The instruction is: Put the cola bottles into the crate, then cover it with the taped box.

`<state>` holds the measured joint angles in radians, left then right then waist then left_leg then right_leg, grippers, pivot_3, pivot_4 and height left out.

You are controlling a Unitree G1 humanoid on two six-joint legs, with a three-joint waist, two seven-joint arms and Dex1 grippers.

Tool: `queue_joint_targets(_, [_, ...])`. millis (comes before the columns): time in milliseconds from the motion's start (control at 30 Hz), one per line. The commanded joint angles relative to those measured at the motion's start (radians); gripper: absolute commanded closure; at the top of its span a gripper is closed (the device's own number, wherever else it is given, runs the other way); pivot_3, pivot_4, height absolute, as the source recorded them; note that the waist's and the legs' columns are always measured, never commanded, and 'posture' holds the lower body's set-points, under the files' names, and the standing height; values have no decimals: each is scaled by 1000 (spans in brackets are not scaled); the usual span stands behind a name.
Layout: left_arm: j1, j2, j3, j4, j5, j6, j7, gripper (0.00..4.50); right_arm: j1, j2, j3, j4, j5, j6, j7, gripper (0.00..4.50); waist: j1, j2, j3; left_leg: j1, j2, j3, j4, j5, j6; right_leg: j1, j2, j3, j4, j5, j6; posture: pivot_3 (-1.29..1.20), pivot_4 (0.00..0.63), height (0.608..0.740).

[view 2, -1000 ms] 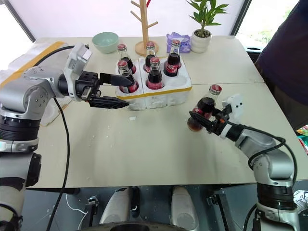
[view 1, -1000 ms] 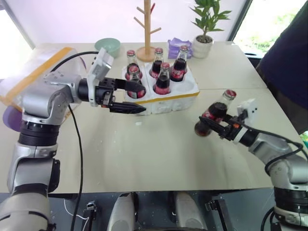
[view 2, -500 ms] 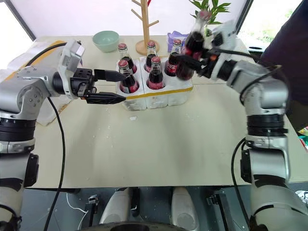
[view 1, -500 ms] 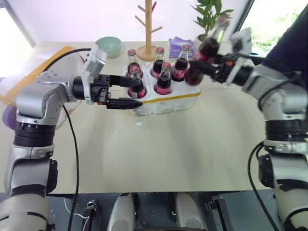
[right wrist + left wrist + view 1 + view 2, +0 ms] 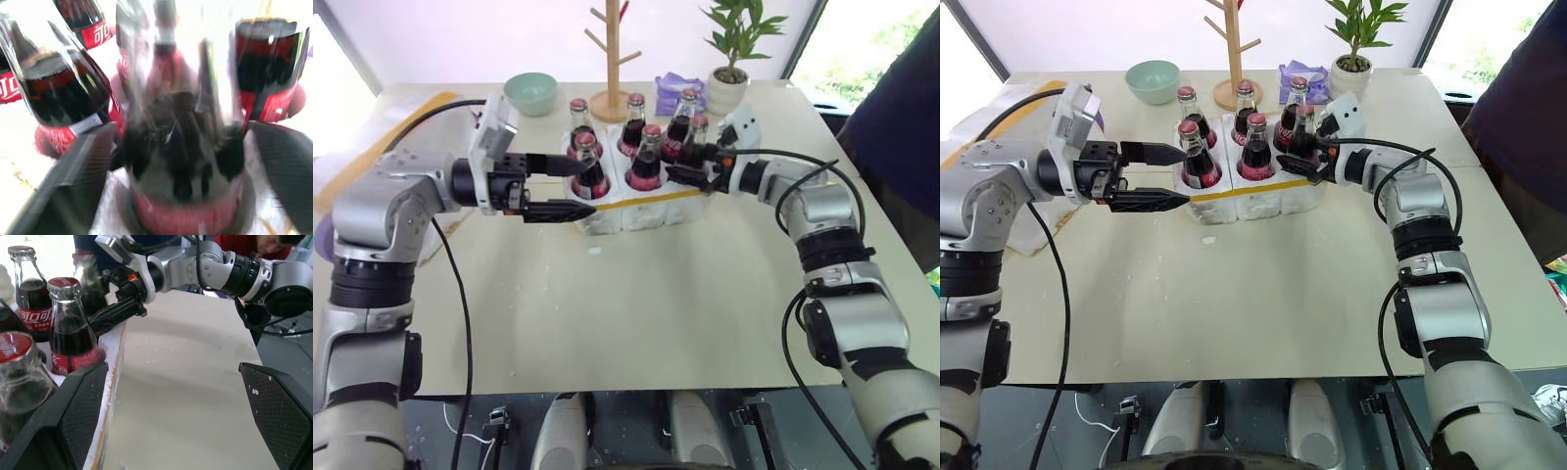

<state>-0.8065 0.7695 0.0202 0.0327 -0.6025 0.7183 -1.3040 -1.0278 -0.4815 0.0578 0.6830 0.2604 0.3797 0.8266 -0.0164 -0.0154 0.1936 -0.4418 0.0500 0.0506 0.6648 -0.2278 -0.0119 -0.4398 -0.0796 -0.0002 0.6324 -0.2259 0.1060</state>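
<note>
Tabletop (image 5: 636, 294) carrying crate (image 5: 651, 201) upper centre with cola bottles (image 5: 644, 162) standing in it. Left pincer (image 5: 576, 188) gaping apart beside crate. Right wrist view: right pincer (image 5: 183, 147) spreading apart around a seated bottle.

Bright daylight floods in from windows behind the table (image 5: 636, 294), blowing out the far background white. Shadows on the tabletop are soft and faint. Head views are sharp. The right wrist view is heavily blurred, the nearest cola bottle (image 5: 183, 161) smeared and out of focus, glare washing the top.
</note>
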Motion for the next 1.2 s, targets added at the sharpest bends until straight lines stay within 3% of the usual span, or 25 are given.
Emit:
queue_joint_targets(33, [15,53,62,-42,-24,11,4,0,14,-42,-29,-102,3,13,37,51,1,0,0,0,0,0,0,0,0,0,0,0,0,0,0,0,150,740])
queue_joint_targets(200, [113,311,238,-53,-43,73,-31,0,99,-285,-159,-471,168,221,208,51,3,1,2,-3,0,0,-2,0,0,-4,0,0,0,0,0,0,150,740])
queue_joint_targets(433, [343,611,502,45,4,119,-153,0,177,-461,-279,-685,323,409,278,51,-9,1,2,1,2,2,-3,-1,1,-3,0,-1,-2,-3,-4,0,150,740])
queue_joint_targets(533, [504,685,645,87,58,164,-249,0,217,-500,-300,-753,360,430,302,51,-10,1,2,1,2,3,-3,-1,0,-3,-1,-1,-1,-4,-7,0,150,740])
queue_joint_targets(633, [729,719,772,185,257,9,-299,0,226,-533,-336,-813,431,456,342,51,-9,2,2,1,2,5,-3,-1,-1,-4,-3,0,-2,-4,-8,0,150,740])
queue_joint_targets(700, [785,731,796,259,337,-84,-295,0,216,-540,-351,-832,471,481,342,51,-6,2,2,0,2,5,-4,-1,-1,-5,-2,-1,-2,-4,-8,0,150,740])
queue_joint_targets(867, [707,792,632,500,383,-226,-195,0,148,-531,-355,-841,538,505,320,51,1,1,2,0,2,5,-4,-1,-1,-6,-4,-1,-2,-5,-9,0,150,740])
queue_joint_targets(1033, [320,742,261,672,462,-276,-116,0,69,-518,-314,-873,573,514,310,51,4,1,1,-2,1,8,-4,-1,-1,-8,-6,-1,-2,-4,-9,0,150,740])
queue_joint_targets(1200, [2,637,20,855,616,-337,-128,0,49,-513,-313,-915,610,533,276,51,6,0,1,-3,2,9,-4,-1,0,-8,-3,-1,0,-2,-4,0,150,740])
